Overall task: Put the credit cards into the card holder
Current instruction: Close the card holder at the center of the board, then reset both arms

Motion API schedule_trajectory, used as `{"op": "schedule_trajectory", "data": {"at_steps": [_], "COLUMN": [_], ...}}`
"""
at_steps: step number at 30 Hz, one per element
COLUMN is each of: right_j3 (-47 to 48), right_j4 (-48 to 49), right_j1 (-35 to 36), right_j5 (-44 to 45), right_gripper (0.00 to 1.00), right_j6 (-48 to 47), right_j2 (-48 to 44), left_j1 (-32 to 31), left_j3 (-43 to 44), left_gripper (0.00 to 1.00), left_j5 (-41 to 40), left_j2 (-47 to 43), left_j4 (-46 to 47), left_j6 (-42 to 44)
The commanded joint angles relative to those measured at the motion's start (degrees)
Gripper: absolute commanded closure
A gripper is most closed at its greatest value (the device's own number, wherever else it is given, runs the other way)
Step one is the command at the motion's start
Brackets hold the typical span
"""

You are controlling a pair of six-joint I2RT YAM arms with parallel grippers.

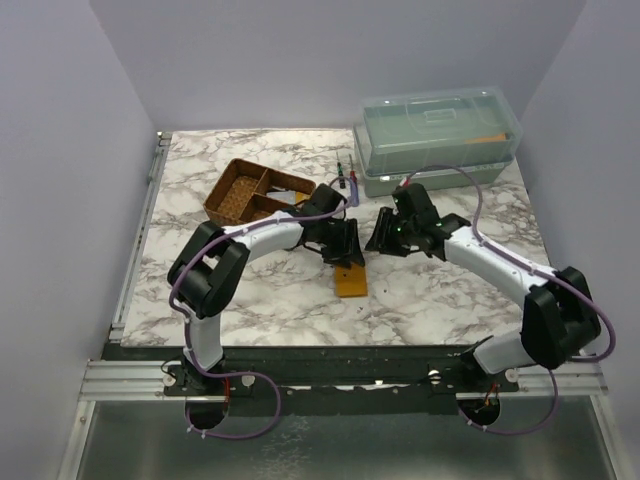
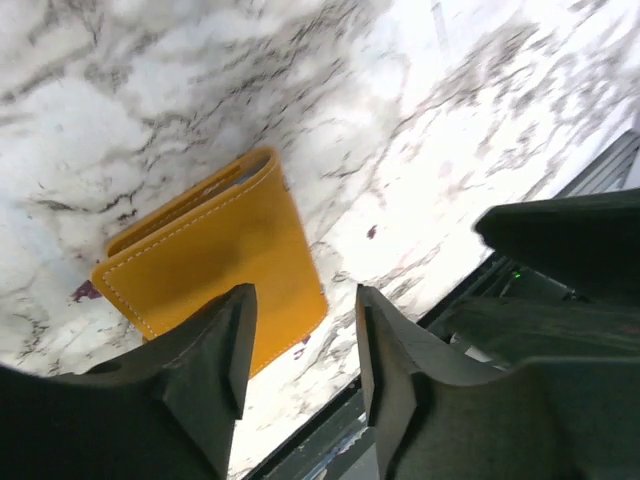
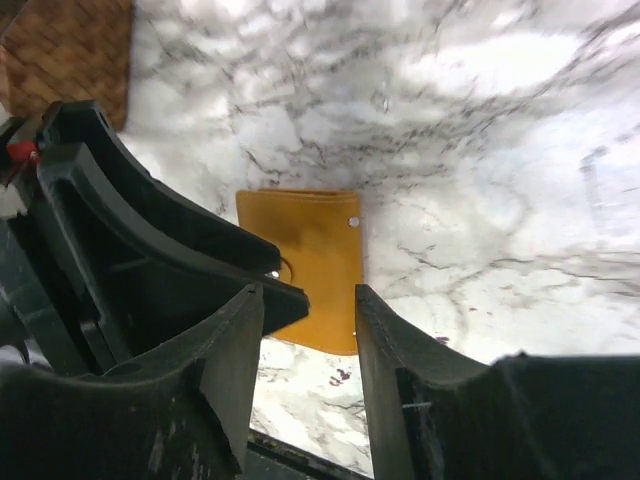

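Where the counter (image 1: 420, 300) nears the arm bases, the wallet (image 1: 351, 282) lies flat and closed, orange side up. Left hand (image 1: 343, 245) sits right over its far end, fingers (image 2: 215, 360) apart with nothing between them; in the wrist view, the wallet shows past the left fingertip and the gap. Right hand (image 1: 383, 235) is just beside the left, also spread and empty, with the wallet visible through its gap. Farther back are the tray (image 1: 255, 192), pens (image 1: 346, 178) and lidded box (image 1: 437, 135).
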Motion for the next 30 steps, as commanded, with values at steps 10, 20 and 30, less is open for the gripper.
{"op": "schedule_trajectory", "data": {"at_steps": [10, 20, 30], "right_j3": [19.41, 33.68, 35.12], "right_j4": [-25.89, -24.09, -19.67], "right_j1": [0.21, 0.24, 0.19], "right_j5": [20.15, 23.64, 23.61], "right_gripper": [0.29, 0.0, 0.0], "right_j6": [-14.93, -26.61, -28.44], "right_j2": [-23.62, -35.47, -39.42], "left_j1": [3.38, 3.37, 3.36], "left_j3": [16.12, 15.56, 8.98], "left_gripper": [0.19, 0.03, 0.01], "left_j5": [-0.48, -17.65, -26.91], "left_j2": [-18.28, -37.6, -48.6], "left_j4": [-1.89, 7.42, 15.71], "left_j6": [12.71, 23.75, 27.73]}}
